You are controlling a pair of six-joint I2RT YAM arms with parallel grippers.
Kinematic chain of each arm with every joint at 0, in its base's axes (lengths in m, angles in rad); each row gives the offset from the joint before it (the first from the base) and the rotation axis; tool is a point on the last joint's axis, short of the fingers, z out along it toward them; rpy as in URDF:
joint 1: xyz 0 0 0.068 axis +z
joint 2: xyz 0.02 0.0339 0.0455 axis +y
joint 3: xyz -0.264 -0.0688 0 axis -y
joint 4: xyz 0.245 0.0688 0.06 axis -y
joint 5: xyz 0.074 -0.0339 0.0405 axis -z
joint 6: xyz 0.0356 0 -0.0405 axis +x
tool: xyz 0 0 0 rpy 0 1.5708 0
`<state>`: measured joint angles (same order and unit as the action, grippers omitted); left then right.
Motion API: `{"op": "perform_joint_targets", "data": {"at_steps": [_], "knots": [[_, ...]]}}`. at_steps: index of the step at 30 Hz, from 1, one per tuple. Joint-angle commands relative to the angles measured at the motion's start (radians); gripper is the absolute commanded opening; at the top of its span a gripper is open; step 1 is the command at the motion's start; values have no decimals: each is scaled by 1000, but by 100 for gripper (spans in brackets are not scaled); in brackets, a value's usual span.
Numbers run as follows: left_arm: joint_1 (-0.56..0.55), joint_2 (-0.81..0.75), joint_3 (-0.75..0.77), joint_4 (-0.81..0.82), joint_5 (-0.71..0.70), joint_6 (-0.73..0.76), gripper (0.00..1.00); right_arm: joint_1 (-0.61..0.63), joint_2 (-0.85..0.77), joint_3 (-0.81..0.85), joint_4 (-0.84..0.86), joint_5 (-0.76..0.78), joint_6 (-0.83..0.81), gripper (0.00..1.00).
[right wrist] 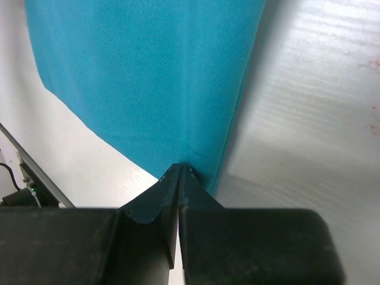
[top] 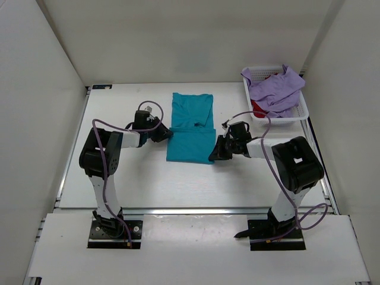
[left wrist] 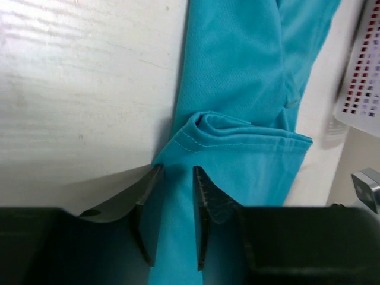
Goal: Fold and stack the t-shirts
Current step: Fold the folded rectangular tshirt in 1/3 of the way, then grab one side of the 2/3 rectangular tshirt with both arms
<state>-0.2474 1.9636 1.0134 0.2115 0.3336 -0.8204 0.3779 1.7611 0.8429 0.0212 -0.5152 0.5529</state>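
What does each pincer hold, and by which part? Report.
The left pincer holds nothing, part open over the teal t-shirt's left edge; the right pincer pinches its near right corner.

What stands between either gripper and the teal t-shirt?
Nothing visible. The left gripper is part open over the teal t-shirt's left edge; the right gripper is shut on its near right corner. The basket sits apart, far right.
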Motion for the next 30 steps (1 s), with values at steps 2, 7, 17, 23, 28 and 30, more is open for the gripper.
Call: {"op": "perform_joint_targets", "data": {"at_steps": [2,7,17,23,28,30], "knots": [[11,-109,-102,55,24,-20,42,-16,-46,-25,39,12,-10,0],[10,-297,-200,28,-43,-11,47,-19,-136,-50,36,-6,-25,14],[-121,-543,-421,-153,-185,115,55,-59,-247,-271,134,-19,18,41],[-139,-565,-516,-141,-231,121,60,-42,-183,-257,172,3,39,43],[-184,-491,-486,-132,-242,122,57,-47,-108,-239,227,-6,65,41],[-187,-448,-486,-110,-242,113,55,-43,-91,-225,233,3,71,37]]}}
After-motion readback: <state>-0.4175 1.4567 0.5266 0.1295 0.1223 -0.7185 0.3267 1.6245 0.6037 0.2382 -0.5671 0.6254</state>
